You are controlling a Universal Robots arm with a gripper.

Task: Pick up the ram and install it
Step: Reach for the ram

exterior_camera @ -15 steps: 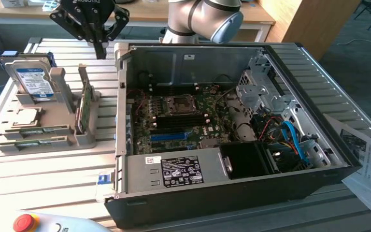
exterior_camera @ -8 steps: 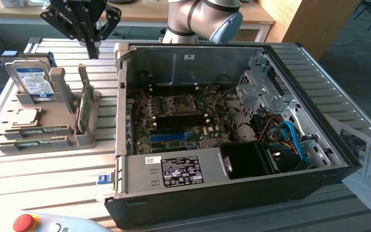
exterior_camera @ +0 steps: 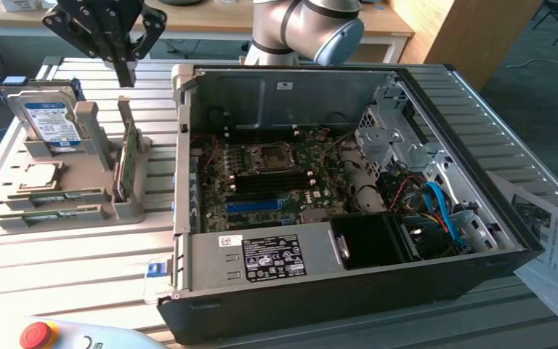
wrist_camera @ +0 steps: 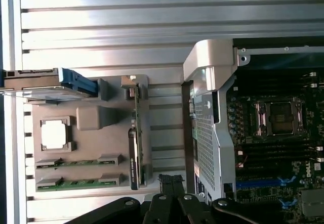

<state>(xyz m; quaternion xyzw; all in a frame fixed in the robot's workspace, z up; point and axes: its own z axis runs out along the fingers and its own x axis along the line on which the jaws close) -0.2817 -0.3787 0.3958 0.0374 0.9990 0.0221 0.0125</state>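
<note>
Ram [exterior_camera: 54, 196] stands on edge in the tray's [exterior_camera: 90, 178] low slots, two sticks side by side, untouched. Our hand [exterior_camera: 124, 76] hangs above the tray's far end, pressed together and empty. We judge a descent from here could strike the upright card [exterior_camera: 124, 163] or drive [exterior_camera: 49, 123]; closed like this, it cannot straddle a stick.

Near the pincer [exterior_camera: 124, 76] are counted two ram sticks [exterior_camera: 61, 196] [exterior_camera: 51, 216], one hard drive [exterior_camera: 49, 120], one processor [exterior_camera: 38, 177], one upright card [exterior_camera: 128, 156], one computer case [exterior_camera: 405, 283].

End effector [exterior_camera: 124, 75] raised, pointing down, fingers closed
</note>
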